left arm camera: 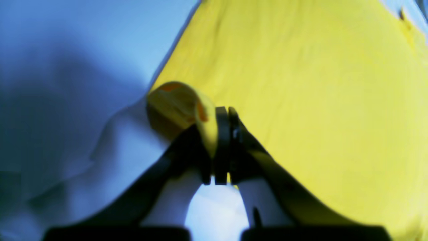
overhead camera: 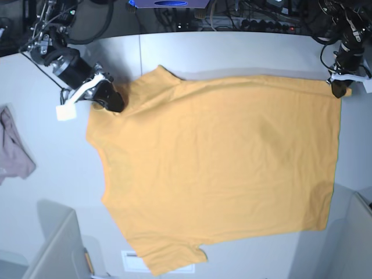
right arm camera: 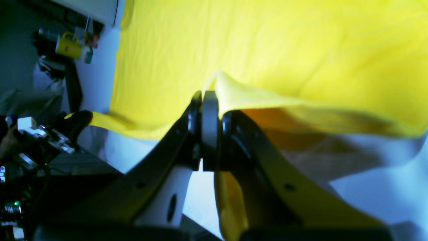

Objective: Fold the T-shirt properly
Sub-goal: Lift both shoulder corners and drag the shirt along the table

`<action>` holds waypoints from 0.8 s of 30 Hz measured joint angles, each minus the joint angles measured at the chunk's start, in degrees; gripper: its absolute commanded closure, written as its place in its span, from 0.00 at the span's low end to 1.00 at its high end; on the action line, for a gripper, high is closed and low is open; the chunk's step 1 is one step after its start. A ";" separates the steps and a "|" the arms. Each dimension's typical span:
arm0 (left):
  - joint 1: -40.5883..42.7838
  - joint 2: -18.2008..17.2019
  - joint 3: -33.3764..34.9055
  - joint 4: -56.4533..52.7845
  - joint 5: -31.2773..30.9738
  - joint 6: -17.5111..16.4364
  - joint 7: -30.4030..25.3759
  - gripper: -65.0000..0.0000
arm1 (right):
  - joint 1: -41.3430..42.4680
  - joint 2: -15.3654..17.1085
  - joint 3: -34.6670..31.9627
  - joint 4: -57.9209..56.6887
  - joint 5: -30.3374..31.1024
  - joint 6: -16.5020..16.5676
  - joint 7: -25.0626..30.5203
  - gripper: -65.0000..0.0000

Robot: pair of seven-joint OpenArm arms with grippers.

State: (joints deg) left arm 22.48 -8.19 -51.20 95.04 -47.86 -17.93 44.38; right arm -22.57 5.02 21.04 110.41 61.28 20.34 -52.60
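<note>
I had two pincers at work, and both were clamped on one thing: the large light-orange short-sleeved cotton T-shirt point(overhead camera: 215, 168), the only shirt on the pale grey desk point(overhead camera: 232, 49). It was spread across the middle of the base view, its top side lifted well off the desk, collar toward the left, hem toward the right, one sleeve pointing to the upper left and the other to the lower left.

My right pincer point(overhead camera: 110, 100), at the upper left of the base view, was closed on the shirt's edge beside the upper sleeve. In the right wrist view that pincer point(right arm camera: 209, 100) had its jaws pressed together with a ridge of yellow cloth pinched at their right side, and the fabric rose off the desk there.

My left pincer point(overhead camera: 337, 88), at the upper right of the base view, was closed on the top hem corner. In the left wrist view this pincer point(left arm camera: 227, 115) held a small curl of cloth bunched at its left side, while the rest of the T-shirt point(left arm camera: 317, 100) stretched away to the right.

One small pinkish-mauve crumpled cloth point(overhead camera: 14, 148) lay at the left edge of the base view, well apart from the shirt. One yellow mug point(right arm camera: 68, 47) showed blurred at the upper left of the right wrist view.
</note>
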 measured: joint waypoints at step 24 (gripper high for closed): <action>-9.77 -3.06 2.14 -5.68 0.13 3.48 -0.15 1.00 | 18.69 0.46 -0.42 -21.90 0.04 -0.63 0.07 1.00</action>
State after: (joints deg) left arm 12.71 -11.25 -49.06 89.36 -47.72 -14.46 44.23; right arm -3.88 5.48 20.62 88.51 61.32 19.70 -52.53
